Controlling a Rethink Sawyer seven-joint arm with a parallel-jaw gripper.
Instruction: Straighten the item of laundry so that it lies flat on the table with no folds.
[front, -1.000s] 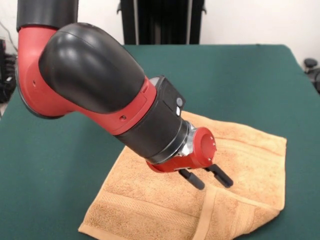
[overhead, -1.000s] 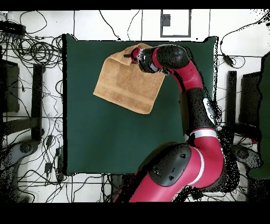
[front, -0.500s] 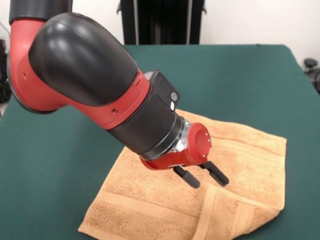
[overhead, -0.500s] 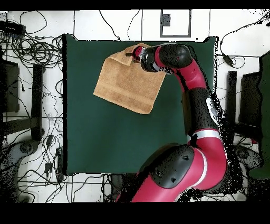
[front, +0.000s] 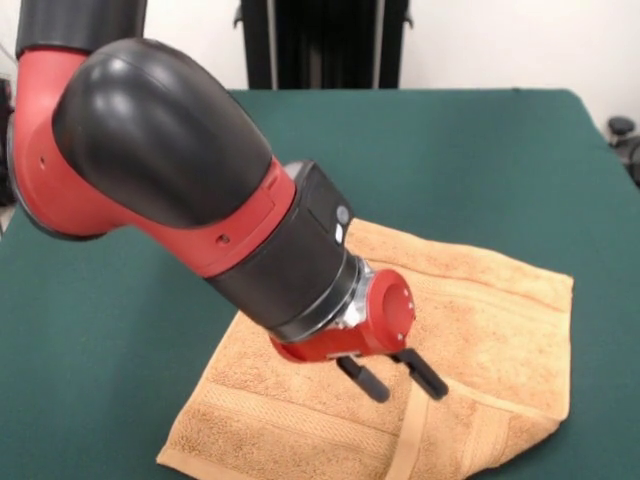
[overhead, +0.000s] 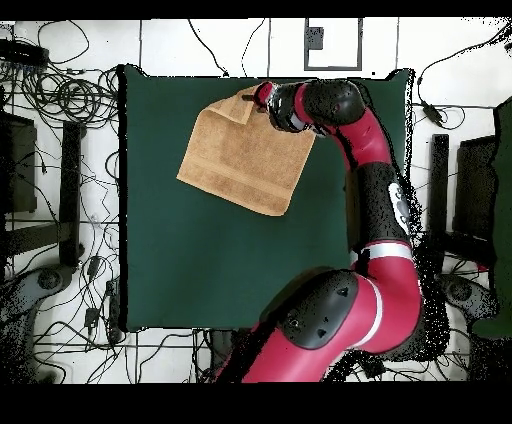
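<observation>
Front view shows the end effector spread open just above the folded towel.

One towel, one table, one pincer.

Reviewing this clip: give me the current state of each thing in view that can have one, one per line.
towel: on the table, not flat; one corner folded over onto the rest, its band border showing as a raised strip near the gripper.
gripper: open, empty, fingers apart just above the folded-over edge.
arm: reaching out low over the towel.
table: green cover; the towel sits toward one edge.
</observation>
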